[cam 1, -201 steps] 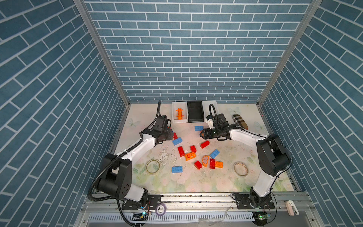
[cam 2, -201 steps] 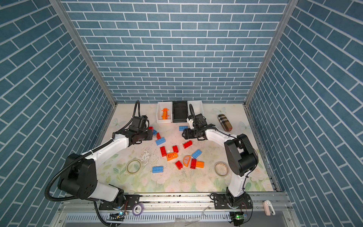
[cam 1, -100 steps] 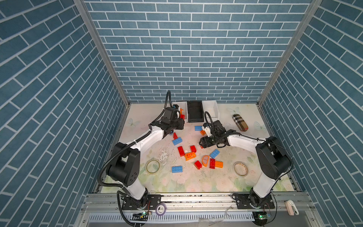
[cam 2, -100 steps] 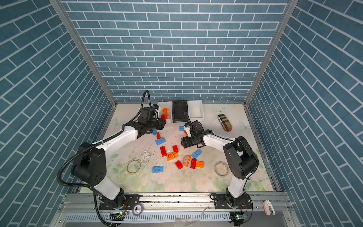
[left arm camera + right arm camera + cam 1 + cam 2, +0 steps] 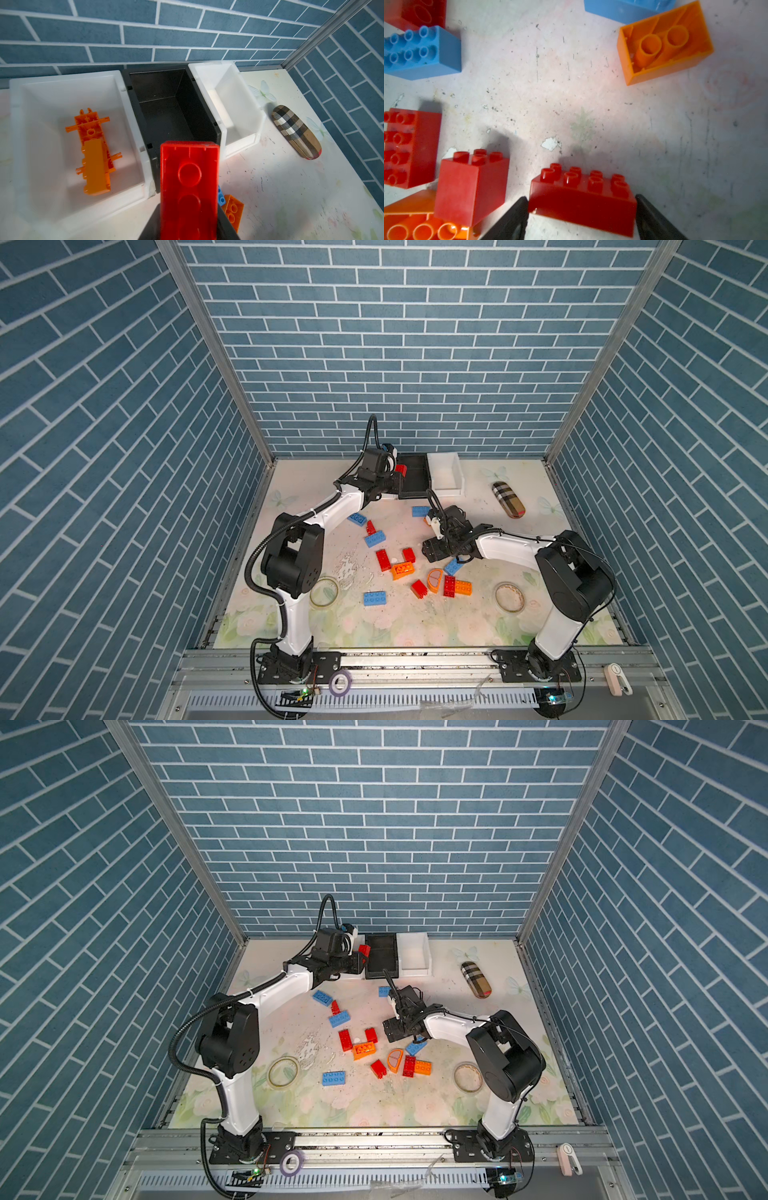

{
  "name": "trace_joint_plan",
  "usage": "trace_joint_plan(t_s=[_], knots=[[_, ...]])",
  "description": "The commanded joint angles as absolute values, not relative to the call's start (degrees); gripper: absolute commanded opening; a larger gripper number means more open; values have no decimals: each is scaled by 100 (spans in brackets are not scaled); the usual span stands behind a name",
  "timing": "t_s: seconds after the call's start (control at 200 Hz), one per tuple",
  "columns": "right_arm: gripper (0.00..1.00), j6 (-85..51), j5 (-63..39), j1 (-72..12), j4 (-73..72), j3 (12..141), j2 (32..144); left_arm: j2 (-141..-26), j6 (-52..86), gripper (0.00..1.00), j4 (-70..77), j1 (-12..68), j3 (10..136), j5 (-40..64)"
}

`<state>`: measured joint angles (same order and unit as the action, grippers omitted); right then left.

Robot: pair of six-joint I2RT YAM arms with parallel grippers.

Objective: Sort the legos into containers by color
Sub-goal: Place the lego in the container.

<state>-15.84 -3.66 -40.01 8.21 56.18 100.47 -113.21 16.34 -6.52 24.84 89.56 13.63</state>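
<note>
Two grabs we're watching: left gripper [image 5: 188, 225] clamps a red brick [image 5: 189, 182] at the black bin [image 5: 162, 87]; right gripper [image 5: 581, 197], jaws wide, flanks a second brick [image 5: 591, 204], hold unclear.

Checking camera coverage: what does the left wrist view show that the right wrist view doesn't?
Only left wrist: the white bin holding orange pieces, the empty black bin, a second white bin, the plaid case, and the left gripper clamping a red brick. Only right wrist: a studded red brick between the right gripper's fingers, plus a blue eight-stud brick. Both: the scuffed table and, likely, one orange brick.
</note>
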Motion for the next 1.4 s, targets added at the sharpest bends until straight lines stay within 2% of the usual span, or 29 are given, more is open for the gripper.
trace_joint_plan(t_s=[0.0,0.375,0.75,0.93,1.025,1.19,1.395], knots=[[81,-2074,-134,-4043,695,5624,10046,-11584,1718,18,-440,2523,9279,1530],[80,-3120,190,-4178,461,5483,10133,-12485,1675,18,-628,2534,10280,1612],[79,-3252,659,-4471,650,5608,10311,-13295,1811,21,-995,2537,11332,1611],[74,-3287,834,-4491,715,5668,10401,-13549,1805,23,-1139,2532,11624,1567],[68,-3292,861,-4490,734,5695,10415,-13633,1826,23,-1201,2541,11715,1569],[60,-3288,931,-4490,737,5663,10338,-13694,1839,32,-1331,2527,11815,1573],[56,-3309,1028,-4482,838,5743,10183,-13615,1787,51,-1475,2541,11793,1547]])
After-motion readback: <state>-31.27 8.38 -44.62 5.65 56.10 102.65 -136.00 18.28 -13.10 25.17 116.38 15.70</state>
